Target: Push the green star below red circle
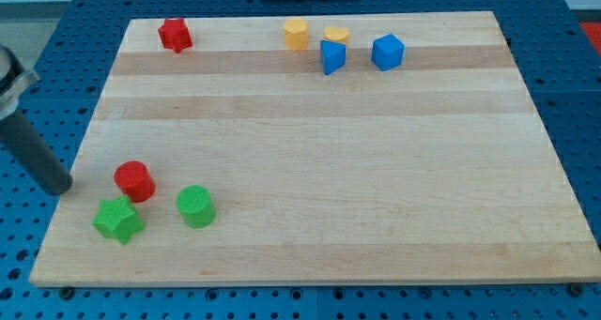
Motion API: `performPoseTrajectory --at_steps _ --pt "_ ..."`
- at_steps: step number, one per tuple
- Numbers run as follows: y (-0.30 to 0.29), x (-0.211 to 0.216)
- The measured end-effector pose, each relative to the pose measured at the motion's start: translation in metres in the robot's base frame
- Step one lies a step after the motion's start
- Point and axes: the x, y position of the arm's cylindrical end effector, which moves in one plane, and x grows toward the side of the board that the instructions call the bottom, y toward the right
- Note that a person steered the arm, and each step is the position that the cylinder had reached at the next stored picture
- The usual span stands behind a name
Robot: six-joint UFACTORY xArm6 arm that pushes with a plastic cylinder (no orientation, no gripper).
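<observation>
The green star (118, 220) lies near the board's lower left corner. The red circle (134, 181) is a short cylinder just above and slightly right of the star, almost touching it. My tip (60, 187) is the lower end of a dark rod that comes in from the view's left edge; it sits at the board's left edge, left of the red circle and above-left of the green star, apart from both.
A green circle (196, 206) sits right of the star. A red star (175, 35) is at the top left. A yellow cylinder (297, 34), a yellow heart (336, 35), a blue triangle-like block (332, 56) and a blue cube (387, 52) stand at the top middle on the wooden board (329, 170).
</observation>
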Motion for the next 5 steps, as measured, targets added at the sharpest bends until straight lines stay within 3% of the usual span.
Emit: performPoseTrajectory --at_steps 2,5 --pt "0.002 0.087" --pt "0.029 0.087"
